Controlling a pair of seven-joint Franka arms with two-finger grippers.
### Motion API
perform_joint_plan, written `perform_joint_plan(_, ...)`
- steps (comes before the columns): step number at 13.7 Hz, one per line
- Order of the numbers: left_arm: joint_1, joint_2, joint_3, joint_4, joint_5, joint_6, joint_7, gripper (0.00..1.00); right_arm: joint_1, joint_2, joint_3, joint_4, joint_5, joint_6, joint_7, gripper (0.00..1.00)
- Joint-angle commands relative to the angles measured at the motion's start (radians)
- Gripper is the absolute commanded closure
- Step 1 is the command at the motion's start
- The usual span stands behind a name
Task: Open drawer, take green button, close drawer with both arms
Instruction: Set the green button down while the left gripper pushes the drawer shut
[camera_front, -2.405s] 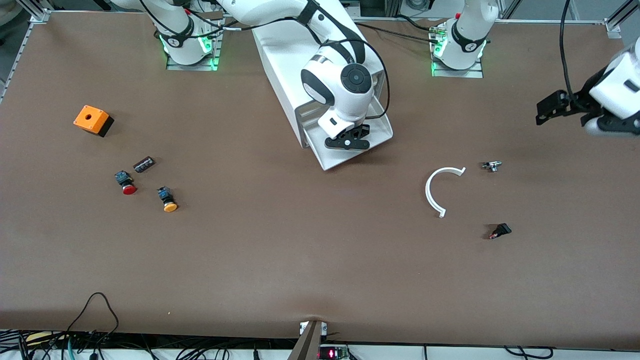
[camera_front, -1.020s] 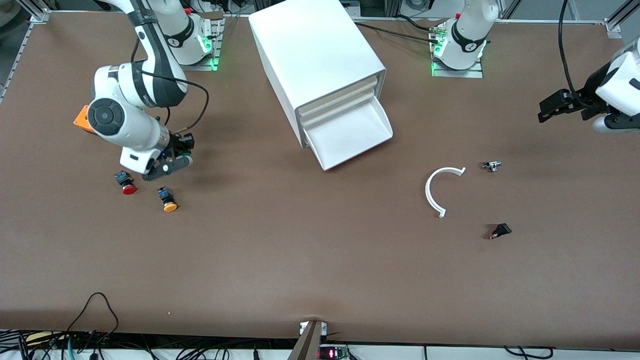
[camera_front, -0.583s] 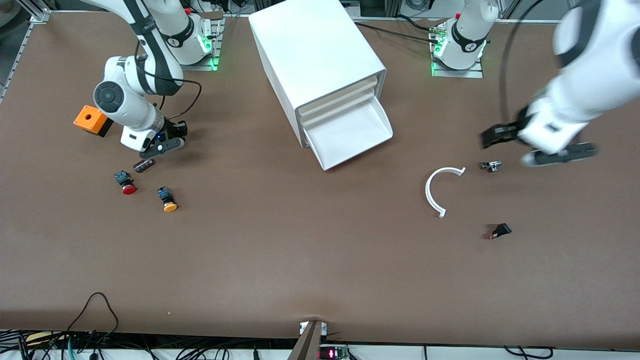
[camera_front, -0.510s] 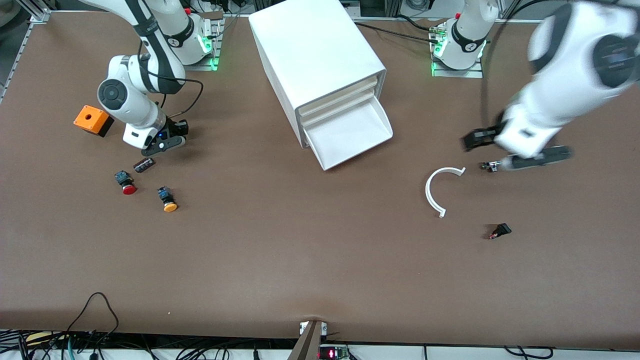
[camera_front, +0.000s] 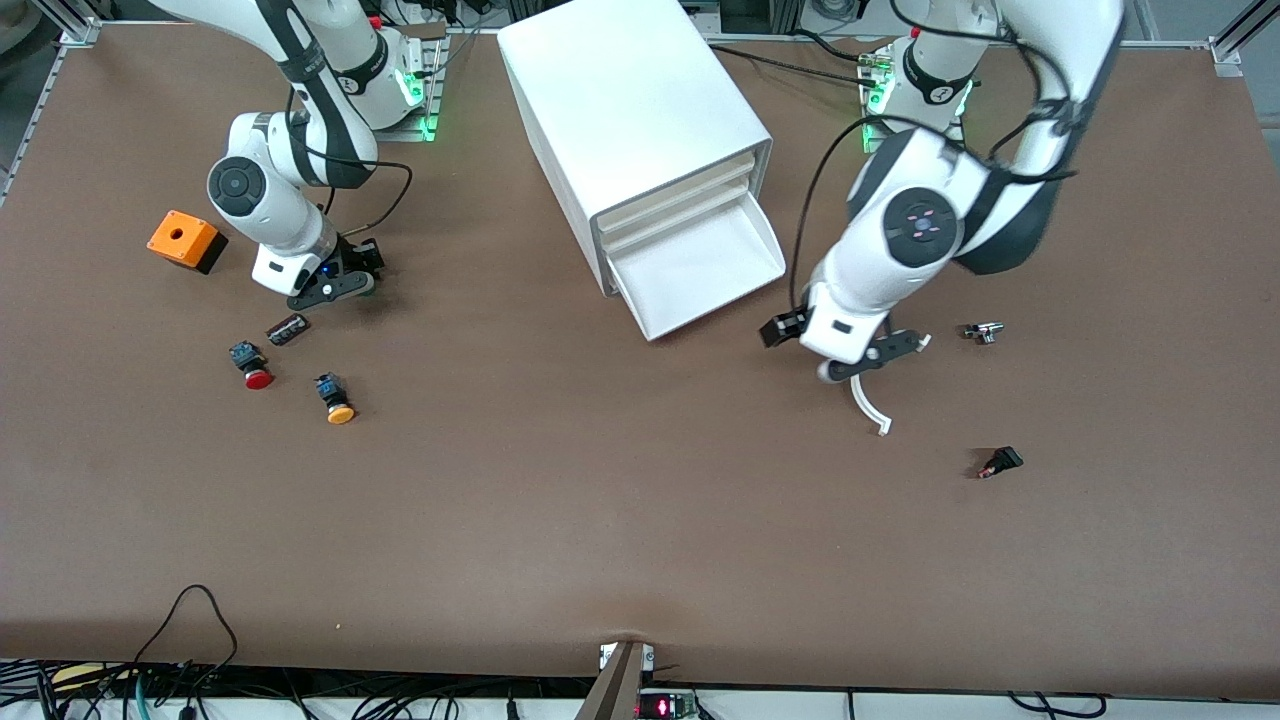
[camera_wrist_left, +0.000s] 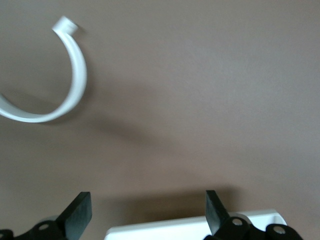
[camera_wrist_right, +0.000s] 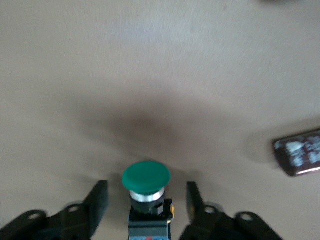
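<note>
Lab: bolted arm bases (camera_front: 380, 90), cabling.

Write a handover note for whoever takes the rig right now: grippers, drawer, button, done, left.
Right gripper: opening, has let go of the green button on the table toward the right arm's end, near the orange box.
Left gripper: open, empty, over the white C-shaped ring, near the drawer's front.
Drawer: bottommost in the cabinet, pulled out, nothing visible inside.
Done: drawer open, button taken.
Left: close the drawer.
</note>
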Motion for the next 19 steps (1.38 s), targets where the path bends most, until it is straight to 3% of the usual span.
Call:
perform_joint_plan(1,-0.002,0.068,-0.032,-0.039,-0.018,0.075,-0.019,0.00,0.012,-0.062,0.002,0.038,0.016,-0.012,0.052,0.01)
perform_joint_plan(3,-0.008,0.103,-0.039,-0.037,-0.110,0.093,-0.024,0.00,0.016,-0.085,0.024,0.101,0.016,-0.085,0.089,0.01)
perform_joint_plan(5,-0.012,0.140,-0.041,-0.036,-0.201,0.109,-0.021,0.00,0.016,-0.088,0.028,0.222,0.016,-0.246,0.096,0.01)
perform_joint_plan(9,-0.028,0.163,-0.044,-0.037,-0.219,0.112,-0.012,0.00,0.018,-0.080,0.029,0.547,0.014,-0.602,0.103,0.00)
perform_joint_plan(13,-0.037,0.163,-0.082,-0.048,-0.238,0.106,-0.045,0.00,0.018,-0.090,0.014,0.814,0.014,-0.867,0.089,0.00)
perform_joint_plan(17,-0.052,0.168,-0.102,-0.056,-0.241,0.110,-0.069,0.00,0.015,-0.102,-0.003,0.978,0.002,-1.007,0.084,0.00)
perform_joint_plan(19,-0.060,0.167,-0.113,-0.065,-0.241,0.110,-0.069,0.00,-0.009,-0.103,0.006,0.993,0.000,-1.021,0.063,0.00)
